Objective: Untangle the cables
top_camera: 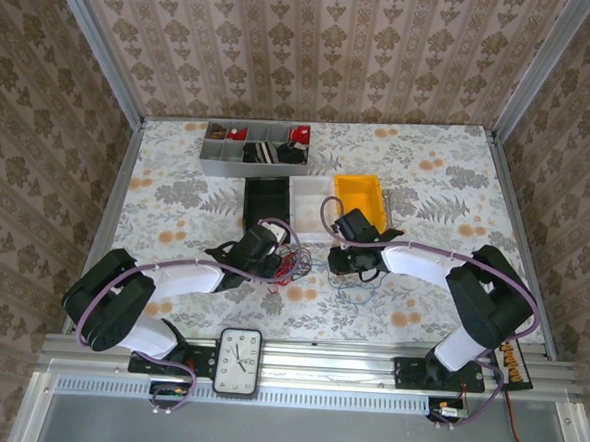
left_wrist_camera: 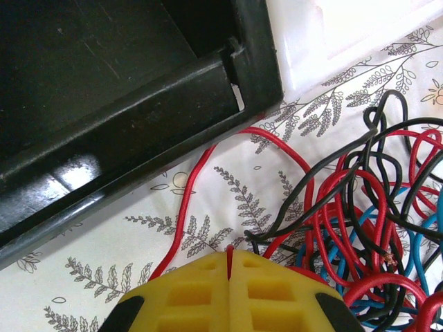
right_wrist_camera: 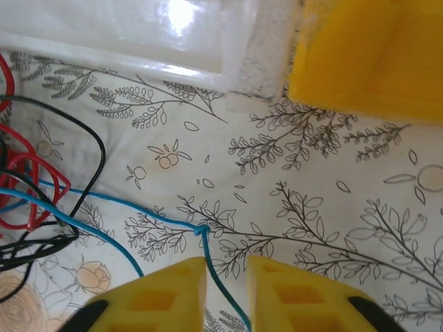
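The cables [top_camera: 290, 264] lie as a tangle of red, black and blue wires on the floral cloth between the two arms. My left gripper [left_wrist_camera: 229, 266] is shut on a red cable [left_wrist_camera: 185, 216] that loops left and back into the tangle [left_wrist_camera: 360, 207]. My right gripper [right_wrist_camera: 227, 277] is open. A blue cable [right_wrist_camera: 166, 220] with a small knot runs down through the gap between its yellow fingers [right_wrist_camera: 166, 297], close to the left one. More red and black cables [right_wrist_camera: 28, 200] sit at the left edge of the right wrist view. From above, the left gripper [top_camera: 273, 260] sits left of the tangle and the right gripper [top_camera: 344, 264] right of it.
A black bin [top_camera: 266, 204], a white bin [top_camera: 311, 207] and a yellow bin [top_camera: 360, 197] stand in a row just behind the tangle. A grey divided tray [top_camera: 254, 146] with parts is further back. A clock [top_camera: 238, 361] lies at the near edge.
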Motion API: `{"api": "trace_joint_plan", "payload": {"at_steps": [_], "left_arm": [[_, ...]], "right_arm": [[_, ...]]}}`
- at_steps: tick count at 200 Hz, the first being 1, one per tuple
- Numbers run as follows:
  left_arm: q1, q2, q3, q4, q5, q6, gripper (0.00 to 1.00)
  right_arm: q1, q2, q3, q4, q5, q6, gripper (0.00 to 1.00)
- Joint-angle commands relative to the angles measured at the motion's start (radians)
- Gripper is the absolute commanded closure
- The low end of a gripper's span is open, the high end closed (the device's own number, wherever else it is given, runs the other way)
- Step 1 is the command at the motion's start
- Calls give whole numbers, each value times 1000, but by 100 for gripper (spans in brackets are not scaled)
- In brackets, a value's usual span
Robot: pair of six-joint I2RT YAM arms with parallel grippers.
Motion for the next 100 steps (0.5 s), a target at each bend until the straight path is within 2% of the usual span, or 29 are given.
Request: {"api": "trace_joint_plan", "payload": {"at_steps": [1, 14, 27, 53, 66, 88, 100], "left_arm": [[5, 25, 3, -16, -4, -4, 100], [6, 23, -2, -9, -6, -7, 100], [6, 21, -5, -2, -4, -8, 100], [5, 24, -6, 4, -1, -4, 100], [5, 26, -6, 8, 0, -3, 100], [4, 28, -8, 13, -2, -3, 100], [3, 25, -9, 16, -1, -3, 100]], "right_arm": [[7, 18, -15, 19, 28, 34, 89], [6, 10, -24, 28, 35, 52, 94], [6, 3, -26, 24, 50, 62, 94], [11, -13, -43, 40, 17, 65, 73], [23, -20, -58, 54, 11, 70, 69], [47, -13, -67, 49, 31, 74, 70], [56, -4, -66, 40, 56, 78, 79]]}}
